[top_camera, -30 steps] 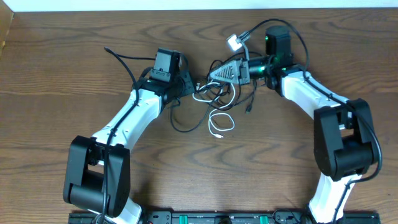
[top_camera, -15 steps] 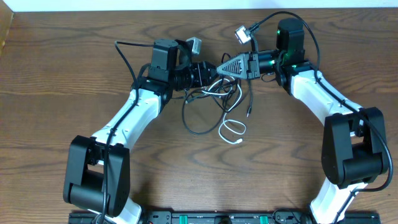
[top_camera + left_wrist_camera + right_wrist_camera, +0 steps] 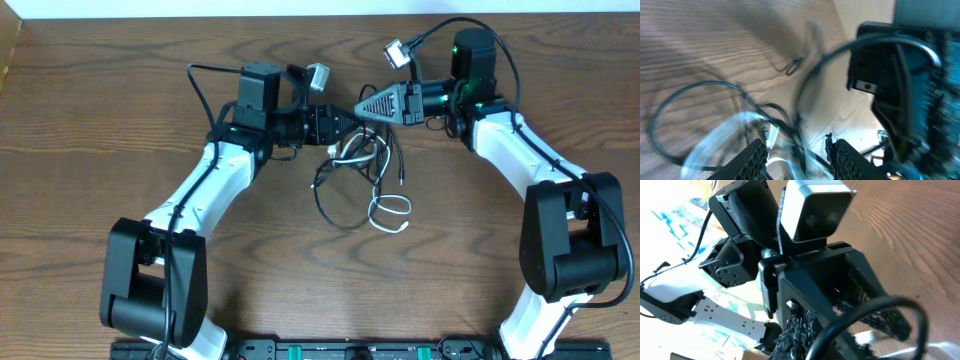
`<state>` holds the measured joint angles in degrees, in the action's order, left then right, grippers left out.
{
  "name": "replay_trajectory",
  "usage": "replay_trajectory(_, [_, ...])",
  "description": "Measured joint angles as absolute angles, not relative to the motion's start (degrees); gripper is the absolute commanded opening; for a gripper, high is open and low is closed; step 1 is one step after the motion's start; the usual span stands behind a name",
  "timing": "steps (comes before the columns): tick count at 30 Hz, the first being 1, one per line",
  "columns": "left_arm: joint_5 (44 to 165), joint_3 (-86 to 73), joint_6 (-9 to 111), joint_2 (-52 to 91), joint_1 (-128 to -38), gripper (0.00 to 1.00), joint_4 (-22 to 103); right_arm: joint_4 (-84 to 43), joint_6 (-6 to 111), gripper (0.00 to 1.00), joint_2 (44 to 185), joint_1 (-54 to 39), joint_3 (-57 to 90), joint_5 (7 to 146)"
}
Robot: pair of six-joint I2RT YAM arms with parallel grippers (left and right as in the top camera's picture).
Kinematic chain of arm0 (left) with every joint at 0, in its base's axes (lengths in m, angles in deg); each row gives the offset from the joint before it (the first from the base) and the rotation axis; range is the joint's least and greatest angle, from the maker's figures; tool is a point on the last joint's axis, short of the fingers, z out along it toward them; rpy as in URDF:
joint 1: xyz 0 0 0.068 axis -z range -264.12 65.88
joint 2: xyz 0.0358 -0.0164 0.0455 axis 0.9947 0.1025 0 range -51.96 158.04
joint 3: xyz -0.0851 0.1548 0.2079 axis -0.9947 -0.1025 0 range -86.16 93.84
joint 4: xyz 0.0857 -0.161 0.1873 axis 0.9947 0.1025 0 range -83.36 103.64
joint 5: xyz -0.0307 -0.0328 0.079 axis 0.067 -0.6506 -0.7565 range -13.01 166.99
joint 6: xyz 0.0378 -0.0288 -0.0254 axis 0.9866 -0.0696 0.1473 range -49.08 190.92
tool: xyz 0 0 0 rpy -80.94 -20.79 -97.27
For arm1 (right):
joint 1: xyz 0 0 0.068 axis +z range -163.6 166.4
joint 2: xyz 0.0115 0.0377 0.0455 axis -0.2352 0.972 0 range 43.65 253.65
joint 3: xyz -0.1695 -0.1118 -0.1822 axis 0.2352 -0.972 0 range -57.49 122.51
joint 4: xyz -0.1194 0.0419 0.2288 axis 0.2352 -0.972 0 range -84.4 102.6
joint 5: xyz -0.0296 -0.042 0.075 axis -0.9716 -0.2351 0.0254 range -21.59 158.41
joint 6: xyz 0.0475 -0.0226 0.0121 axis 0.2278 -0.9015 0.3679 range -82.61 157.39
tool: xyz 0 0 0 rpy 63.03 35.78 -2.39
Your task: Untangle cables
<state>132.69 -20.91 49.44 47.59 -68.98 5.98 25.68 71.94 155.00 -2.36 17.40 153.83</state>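
Table (image 3: 120, 110): brown wood, grain running side to side.

Hanging above it are the cables (image 3: 350, 150), black and white. You will find them spread toward the arm bases from the point where your left gripper (image 3: 343, 118) and right gripper (image 3: 366, 106) meet.
- Black loop (image 3: 322, 205): on the left gripper's side.
- White loop (image 3: 390, 212): on the right gripper's side, just beside the black one.

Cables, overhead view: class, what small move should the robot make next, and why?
Probably draw the right gripper slowly rightward, away from the left gripper. They sit nearly tip to tip, with the cables bunched in a knot just below and loops dangling above the table, so parting them might open the knot.
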Motion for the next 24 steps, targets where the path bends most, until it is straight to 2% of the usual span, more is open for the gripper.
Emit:
replay_trajectory(11, [135.5, -20.9, 50.4, 47.6, -69.0, 0.44, 6.2, 26.3, 73.5, 0.01, 155.0, -2.5, 17.4, 153.7])
replay_trajectory(24, [119.6, -20.9, 43.9, 47.6, -65.1, 0.44, 3.4, 37.0, 83.0, 0.01, 155.0, -2.5, 17.4, 155.5])
